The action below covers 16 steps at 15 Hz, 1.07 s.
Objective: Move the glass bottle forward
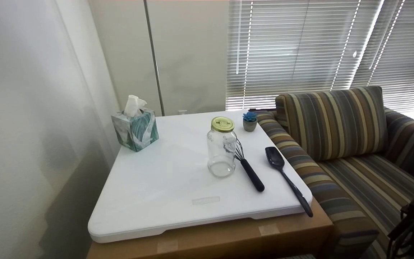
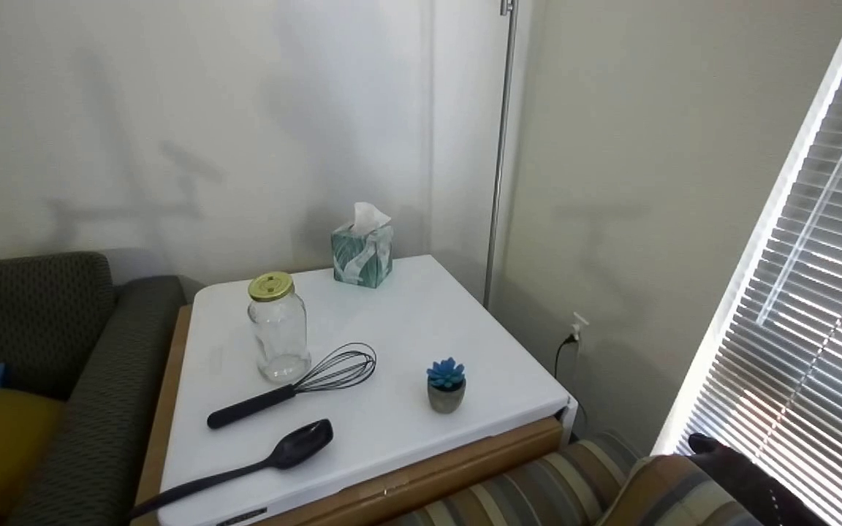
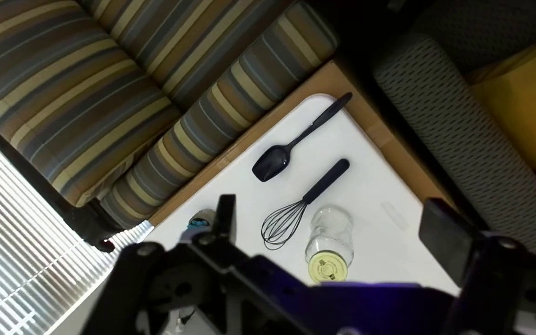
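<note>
The claw (image 3: 335,223) has its two fingers (image 3: 445,242) spread wide apart, with nothing gripped between them. In the wrist view the glass jar (image 3: 329,235) shows in the gap between those fingers, yet well away from them: both exterior views show it upright on the white table (image 1: 167,180), yellow-green lid (image 1: 222,123) on, with no part of the claw near it.

As for the task, I'd judge it hardly begun — the claw looks roughly lined up with the jar, but has no hold on it. Nothing marks which way forward is or where the jar should end up, so I can't rule out that the shift is already made. If it isn't, all of it is left: bring the claw to the jar, close on it, move it forward, let go.

Just beside the jar, ahead of the claw, lies the whisk (image 3: 326,181); farther out is the spoon (image 3: 271,162). The plant pot (image 3: 203,216) peeks past one finger — like the whisk, a likely thing to bump.
</note>
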Available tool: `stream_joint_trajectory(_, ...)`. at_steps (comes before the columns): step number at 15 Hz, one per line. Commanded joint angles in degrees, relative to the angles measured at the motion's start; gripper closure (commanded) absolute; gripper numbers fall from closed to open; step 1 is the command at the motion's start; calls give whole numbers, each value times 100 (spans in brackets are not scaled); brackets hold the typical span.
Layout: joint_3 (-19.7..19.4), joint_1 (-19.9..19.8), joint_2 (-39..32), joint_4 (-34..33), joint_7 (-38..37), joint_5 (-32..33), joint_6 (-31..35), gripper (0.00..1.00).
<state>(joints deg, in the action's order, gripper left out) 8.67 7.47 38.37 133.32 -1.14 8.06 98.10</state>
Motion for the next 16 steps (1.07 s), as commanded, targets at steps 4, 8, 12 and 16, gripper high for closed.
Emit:
stream_joint_trajectory(4,64,18,88,-50,-23,113,-20,0)
stream_joint_trajectory(8,84,-50,-155,145,-150,261,559,0)
stream_joint_trajectory(12,-105,-109,-577,541,-276,99,1436,0)
stream_joint_trajectory(16,-285,-178,-1013,1115,-644,-326,2504,0)
